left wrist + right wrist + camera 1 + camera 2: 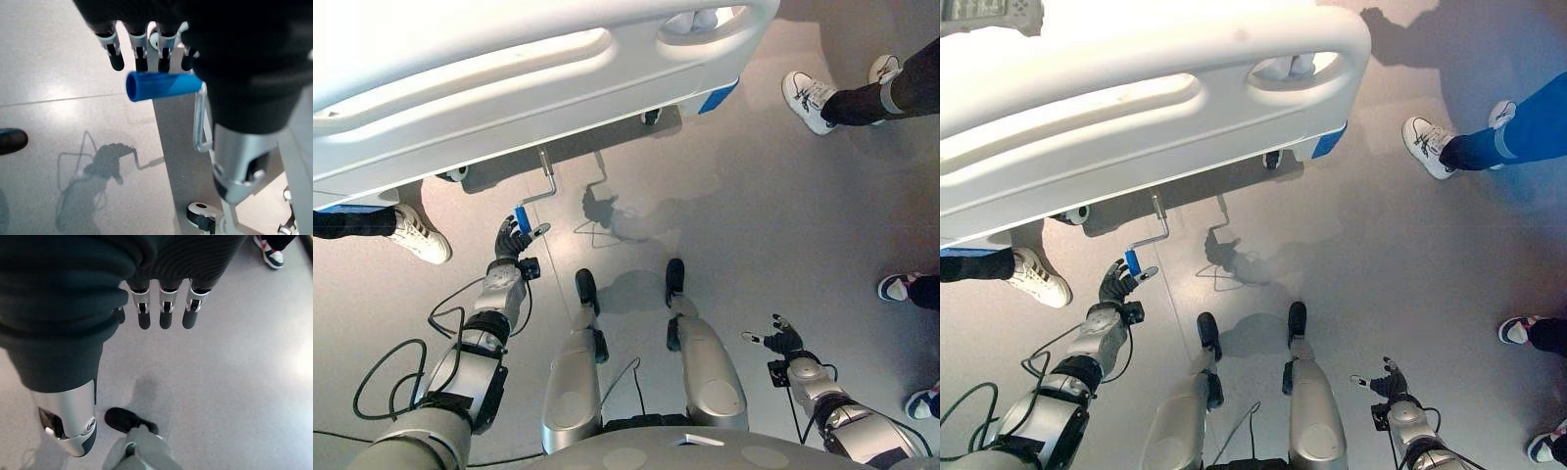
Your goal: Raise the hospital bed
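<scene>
The white hospital bed's footboard (509, 88) spans the top of the eye views. Under it a metal crank (546, 181) hangs down and ends in a blue grip (522, 218). My left hand (509, 245) is at that grip. In the left wrist view the blue grip (164, 86) lies across the gap between the straight fingers (116, 51) and the thumb, and nothing is curled round it. My right hand (785, 340) hangs open low at the right, above bare floor, with its fingers (165, 313) straight.
A person's white shoe (419, 235) stands close to the left of the crank. More shoes are at the upper right (808, 98) and the right edge (899, 287). A bed caster (457, 174) sits under the footboard's left part.
</scene>
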`<state>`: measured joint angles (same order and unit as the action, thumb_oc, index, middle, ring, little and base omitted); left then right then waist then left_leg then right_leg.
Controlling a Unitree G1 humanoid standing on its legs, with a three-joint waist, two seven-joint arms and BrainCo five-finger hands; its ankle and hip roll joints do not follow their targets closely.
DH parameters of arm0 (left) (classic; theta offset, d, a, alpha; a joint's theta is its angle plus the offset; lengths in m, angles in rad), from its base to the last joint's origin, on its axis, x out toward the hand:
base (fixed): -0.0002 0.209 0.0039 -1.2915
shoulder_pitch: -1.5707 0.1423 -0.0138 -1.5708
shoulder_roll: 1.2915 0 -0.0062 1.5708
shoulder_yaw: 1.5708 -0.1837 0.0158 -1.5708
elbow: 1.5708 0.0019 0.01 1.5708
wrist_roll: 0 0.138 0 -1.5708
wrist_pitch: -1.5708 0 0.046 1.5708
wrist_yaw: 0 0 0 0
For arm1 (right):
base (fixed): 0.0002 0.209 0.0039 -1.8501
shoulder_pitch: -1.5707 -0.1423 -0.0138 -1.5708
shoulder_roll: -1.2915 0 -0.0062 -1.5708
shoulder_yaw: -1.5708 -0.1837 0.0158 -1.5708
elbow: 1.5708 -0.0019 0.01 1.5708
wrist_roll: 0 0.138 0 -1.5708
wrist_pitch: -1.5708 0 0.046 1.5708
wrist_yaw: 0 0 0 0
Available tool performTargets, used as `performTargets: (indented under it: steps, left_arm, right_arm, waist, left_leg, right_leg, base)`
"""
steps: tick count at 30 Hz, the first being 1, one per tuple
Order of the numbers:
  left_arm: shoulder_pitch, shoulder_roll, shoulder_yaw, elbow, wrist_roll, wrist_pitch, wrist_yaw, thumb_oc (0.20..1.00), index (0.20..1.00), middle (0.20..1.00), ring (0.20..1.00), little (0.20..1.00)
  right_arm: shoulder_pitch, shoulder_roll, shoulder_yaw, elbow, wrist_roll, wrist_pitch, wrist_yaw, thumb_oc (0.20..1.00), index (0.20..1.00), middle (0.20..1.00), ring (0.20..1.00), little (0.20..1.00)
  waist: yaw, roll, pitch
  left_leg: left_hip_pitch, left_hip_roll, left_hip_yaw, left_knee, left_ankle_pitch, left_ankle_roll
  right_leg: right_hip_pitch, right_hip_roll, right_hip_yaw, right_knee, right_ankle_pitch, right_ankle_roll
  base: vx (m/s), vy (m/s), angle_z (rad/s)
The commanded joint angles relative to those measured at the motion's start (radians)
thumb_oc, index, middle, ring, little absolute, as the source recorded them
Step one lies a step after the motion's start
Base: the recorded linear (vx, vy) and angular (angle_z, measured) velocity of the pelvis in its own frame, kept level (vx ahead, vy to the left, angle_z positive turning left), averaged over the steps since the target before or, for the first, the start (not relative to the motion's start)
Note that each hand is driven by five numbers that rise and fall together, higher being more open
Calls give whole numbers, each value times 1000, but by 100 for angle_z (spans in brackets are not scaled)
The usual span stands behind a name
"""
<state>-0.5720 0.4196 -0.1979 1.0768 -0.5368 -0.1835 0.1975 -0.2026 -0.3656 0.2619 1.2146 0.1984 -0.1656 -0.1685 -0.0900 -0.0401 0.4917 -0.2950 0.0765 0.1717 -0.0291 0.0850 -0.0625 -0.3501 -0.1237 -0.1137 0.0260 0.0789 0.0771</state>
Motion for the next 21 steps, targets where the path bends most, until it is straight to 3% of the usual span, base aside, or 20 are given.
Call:
performTargets:
  steps: [1, 21]
  left_arm:
    - [-58, 32, -3, 40, -9, -26, 14, 1000, 1000, 1000, 1000, 1000]
    - [-155, 65, -55, 47, 9, -24, 24, 1000, 1000, 1000, 1000, 1000]
  right_arm:
    - [13, -13, 31, -25, 9, -20, -12, 1000, 1000, 1000, 1000, 1000]
    - [24, -17, 52, -100, 33, -43, -21, 1000, 1000, 1000, 1000, 1000]
  waist:
    - [0, -23, 7]
    - [-21, -33, 28]
  left_leg:
    - [-42, -4, -6, 50, 45, -4]
    - [-136, 0, 0, 44, 54, -7]
  right_leg:
    - [-71, -46, 39, 26, 85, 83]
    - [-170, -44, 40, 31, 93, 90]
  base:
    - [0, 0, 0]
    - [0, 0, 0]
